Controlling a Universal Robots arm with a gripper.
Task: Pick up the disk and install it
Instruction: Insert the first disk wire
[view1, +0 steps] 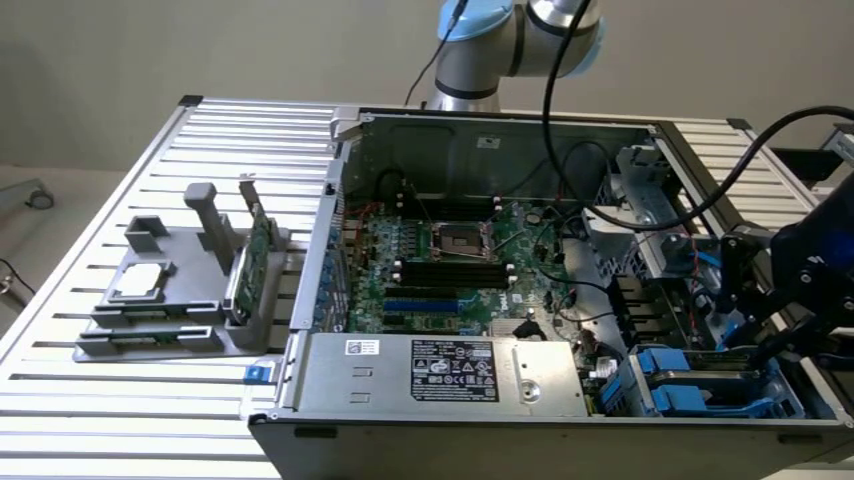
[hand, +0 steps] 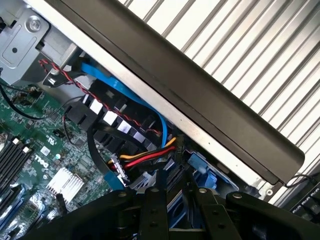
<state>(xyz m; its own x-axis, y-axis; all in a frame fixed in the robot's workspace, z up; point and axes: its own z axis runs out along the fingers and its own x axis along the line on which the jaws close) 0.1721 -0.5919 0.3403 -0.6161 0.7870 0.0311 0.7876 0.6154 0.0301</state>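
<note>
My gripper (view1: 770, 343) hangs inside the open computer case at the exterior view's right, low over the drive bay near the front corner. In the wrist view its two black fingers (hand: 150, 210) stand a narrow gap apart around a blue-grey strip, the edge of the disk (hand: 175, 199) in its blue carrier. The gripper (hand: 175, 189) is shut on it. Just beyond the fingertips lies the bay's blue plastic (hand: 205, 165), beside orange, red and yellow power wires (hand: 145, 157). Most of the disk is hidden by the fingers.
Blue drive carriers (view1: 674, 385) fill the case's front right corner beside the power supply (view1: 441, 370). The motherboard (view1: 447, 265) lies in the middle. A grey holder (view1: 160, 310) outside the case carries a silver chip (view1: 143, 282) and an upright green card (view1: 254, 262). Cables (hand: 115, 87) cross the bay.
</note>
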